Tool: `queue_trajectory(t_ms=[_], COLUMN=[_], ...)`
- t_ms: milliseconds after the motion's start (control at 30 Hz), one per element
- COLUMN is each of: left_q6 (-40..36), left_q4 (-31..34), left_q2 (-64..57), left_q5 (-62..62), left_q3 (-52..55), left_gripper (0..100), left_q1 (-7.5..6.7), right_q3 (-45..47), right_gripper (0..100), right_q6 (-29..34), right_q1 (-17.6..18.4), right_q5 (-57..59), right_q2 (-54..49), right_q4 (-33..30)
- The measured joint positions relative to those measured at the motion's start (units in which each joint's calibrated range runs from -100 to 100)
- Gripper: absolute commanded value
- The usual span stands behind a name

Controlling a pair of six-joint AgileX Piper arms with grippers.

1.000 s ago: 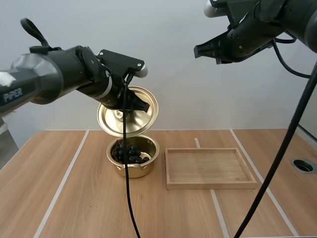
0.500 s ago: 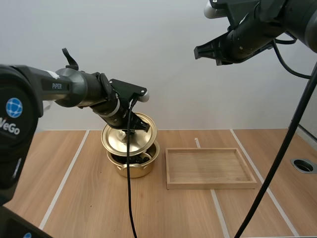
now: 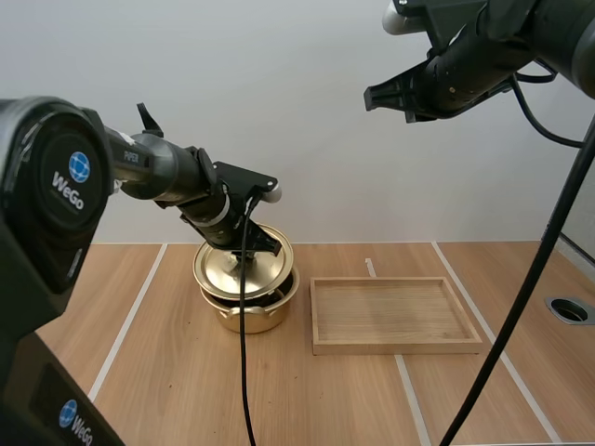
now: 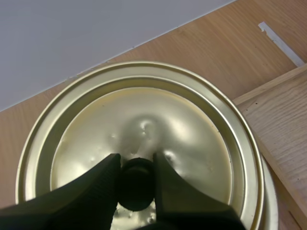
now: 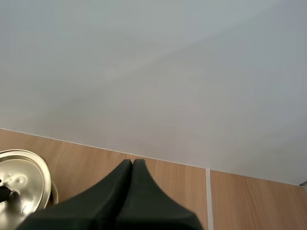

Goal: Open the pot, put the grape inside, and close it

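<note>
Your left gripper (image 4: 135,167) pinches the black knob (image 4: 136,189) of the golden metal lid (image 4: 158,115) (likely light, stiff, slippery); your right gripper (image 5: 132,167) is closed, empty.

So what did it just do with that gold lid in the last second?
The left claw, shut on the knob of the lid, swung it down from tilted above the pot to lie over it, hiding the grapes. It has not let go. The right claw, pot and wooden tray stayed put.
</note>
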Motion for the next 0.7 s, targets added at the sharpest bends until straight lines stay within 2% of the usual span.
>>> queue_trajectory(t_ms=[700], left_q6=[3.0], left_q4=[-3.1], left_q2=[0.9], left_q5=[7.7], left_q3=[-0.9], left_gripper=[0], left_q1=[0.00], right_q3=[0.0], right_gripper=[0], right_q6=[0.0], right_q1=[0.0], right_q5=[1.2], right_q2=[0.0], right_q4=[0.0])
